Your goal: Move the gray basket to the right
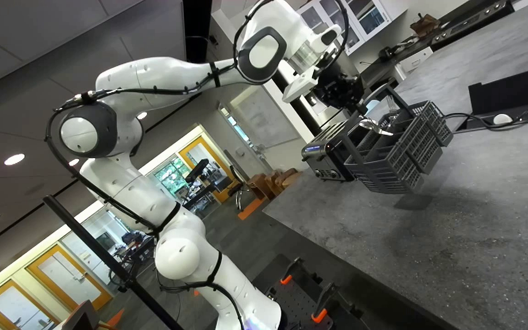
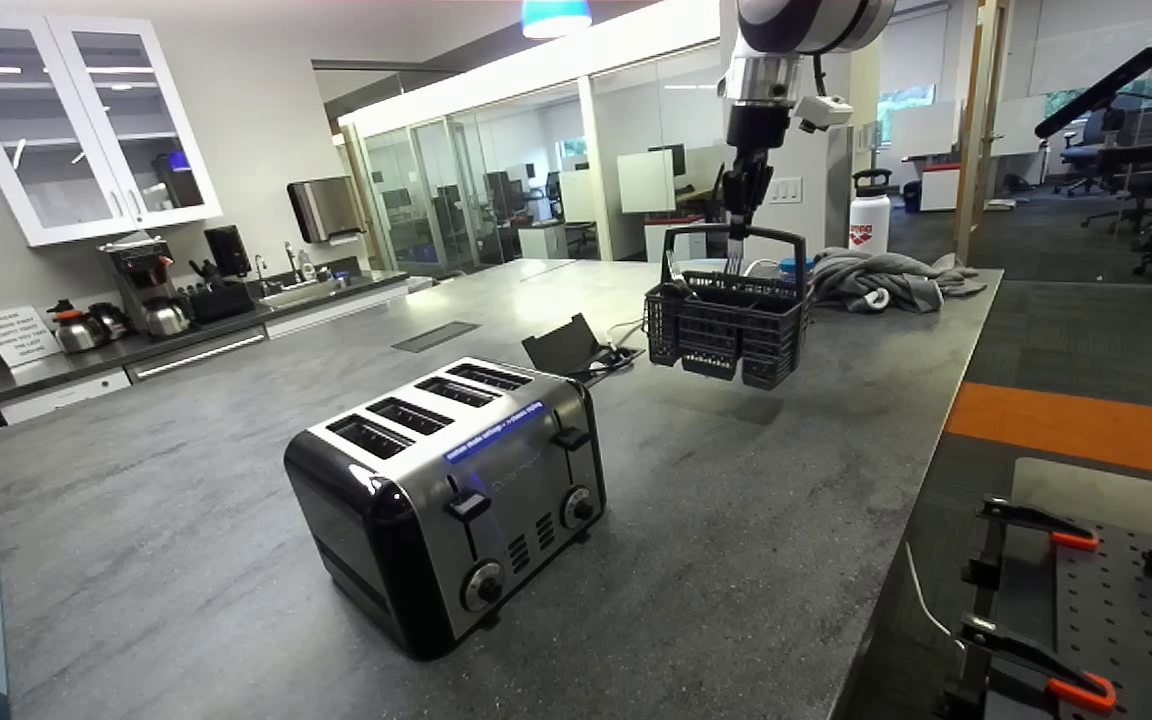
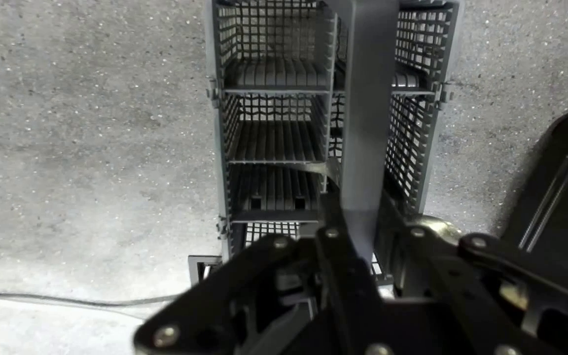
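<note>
The gray basket shows in both exterior views (image 1: 394, 158) (image 2: 721, 330). It hangs slightly tilted above the counter, with its shadow below it. My gripper (image 1: 360, 109), also in an exterior view (image 2: 739, 222), is shut on the bar of its raised handle from above. In the wrist view the fingers (image 3: 360, 212) press on both sides of the handle, and the slatted basket (image 3: 219, 133) spreads out beneath. A fork (image 2: 734, 256) and a spoon (image 1: 376, 127) stick up from its compartments. The fingers hide part of the basket's near end in the wrist view.
A four-slot toaster (image 1: 330, 156) (image 2: 446, 510) stands on the gray counter (image 2: 716, 560). A black open flap with cables (image 1: 514, 94) (image 2: 571, 345) lies near the basket. A gray cloth (image 2: 886, 282) and a white bottle (image 2: 869, 222) are near the counter's edge.
</note>
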